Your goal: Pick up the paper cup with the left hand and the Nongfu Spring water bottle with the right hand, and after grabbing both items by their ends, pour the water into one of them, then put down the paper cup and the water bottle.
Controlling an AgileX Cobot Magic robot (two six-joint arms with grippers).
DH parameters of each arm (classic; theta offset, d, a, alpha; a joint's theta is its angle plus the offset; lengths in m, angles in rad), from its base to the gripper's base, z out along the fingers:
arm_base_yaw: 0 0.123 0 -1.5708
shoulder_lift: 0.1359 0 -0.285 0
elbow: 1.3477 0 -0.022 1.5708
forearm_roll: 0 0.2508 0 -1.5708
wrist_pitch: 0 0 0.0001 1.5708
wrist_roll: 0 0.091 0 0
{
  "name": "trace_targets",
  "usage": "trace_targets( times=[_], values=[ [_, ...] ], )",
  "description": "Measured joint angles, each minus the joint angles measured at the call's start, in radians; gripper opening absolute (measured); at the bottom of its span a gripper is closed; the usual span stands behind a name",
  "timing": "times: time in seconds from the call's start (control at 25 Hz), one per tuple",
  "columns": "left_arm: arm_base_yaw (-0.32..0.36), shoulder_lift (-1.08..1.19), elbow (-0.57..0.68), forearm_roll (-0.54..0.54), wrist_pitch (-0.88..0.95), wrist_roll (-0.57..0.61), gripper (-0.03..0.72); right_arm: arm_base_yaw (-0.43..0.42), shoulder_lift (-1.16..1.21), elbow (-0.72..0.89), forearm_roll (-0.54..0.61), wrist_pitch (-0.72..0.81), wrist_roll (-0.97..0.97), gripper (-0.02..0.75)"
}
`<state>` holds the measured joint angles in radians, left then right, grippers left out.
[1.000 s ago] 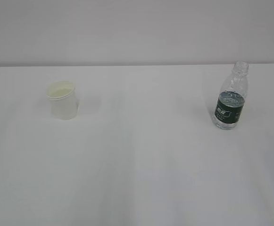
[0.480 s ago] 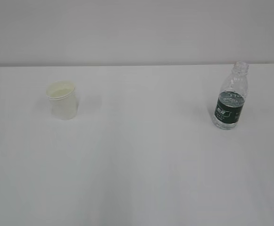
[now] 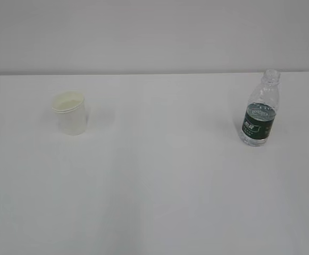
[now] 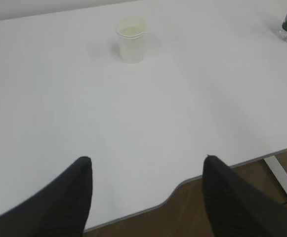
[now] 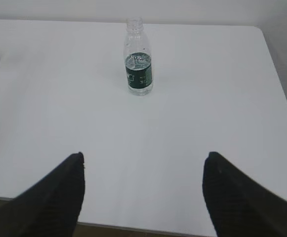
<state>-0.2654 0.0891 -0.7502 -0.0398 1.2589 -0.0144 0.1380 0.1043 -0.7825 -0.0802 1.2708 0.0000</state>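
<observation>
both grippers [image 4: 147,165] over white table [image 3: 154,186]

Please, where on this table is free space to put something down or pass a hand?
The wide middle strip of the white table between the paper cup and the water bottle is bare, as is the whole near side. Nowhere is crowded.

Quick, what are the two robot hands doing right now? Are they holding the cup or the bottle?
Left tool: open, holding nothing; the paper cup stands far ahead.
Right tool: open, holding nothing; the water bottle stands far ahead.
</observation>
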Motion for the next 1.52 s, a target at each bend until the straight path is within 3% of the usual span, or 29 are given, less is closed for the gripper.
trace_targets(
  times=[0.36,0.8,1.08,1.52],
  values=[
    [0.0,-0.082,0.117,-0.018,0.012,0.005,0.495,0.001,0.0,0.066,-0.026,0.004,-0.014,0.555],
    [0.0,-0.085,0.159,-0.019,0.014,0.005,0.484,0.001,0.0,0.237,-0.038,-0.001,-0.014,0.555],
    [0.0,-0.085,0.176,-0.013,-0.03,0.007,0.483,0.001,0.0,0.273,-0.04,-0.11,-0.014,0.555],
    [0.0,-0.085,0.222,0.031,-0.145,0.007,0.462,0.001,0.0,0.286,-0.04,-0.127,-0.016,0.555]
  ],
)
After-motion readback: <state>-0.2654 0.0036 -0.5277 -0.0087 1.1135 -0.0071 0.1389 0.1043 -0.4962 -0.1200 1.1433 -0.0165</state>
